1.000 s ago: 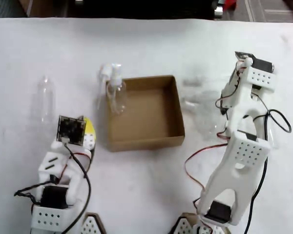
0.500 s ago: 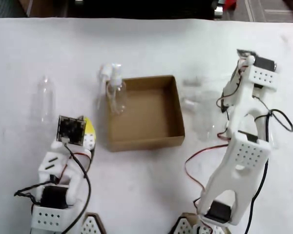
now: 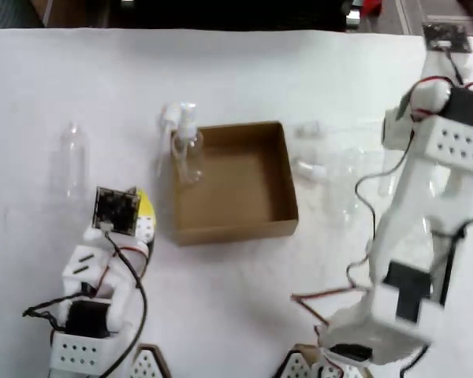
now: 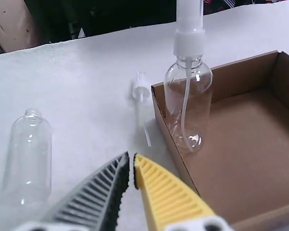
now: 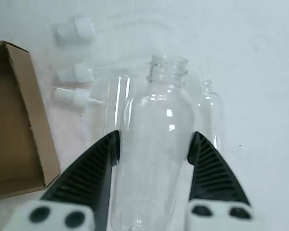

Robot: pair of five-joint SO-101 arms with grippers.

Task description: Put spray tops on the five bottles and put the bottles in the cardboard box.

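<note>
The cardboard box (image 3: 235, 230) is matt brown card, and the worktop (image 3: 299, 71) looks smooth, dull white. The capped bottle (image 4: 188, 103) and the open-necked bottle (image 5: 156, 120) are clear, glossy plastic with bright highlights; the spray tops (image 5: 74, 28) are opaque white plastic. The left pincer (image 4: 131, 161) is ribbed matt plastic, grey and yellow, and the right pincer (image 5: 154, 142) is ribbed black.

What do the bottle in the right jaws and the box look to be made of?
The bottle: clear, glossy plastic by the look. You can see through it and bright highlights sit on it, though glass can't be ruled out. The box: brown matte cardboard with thin folded walls.
</note>
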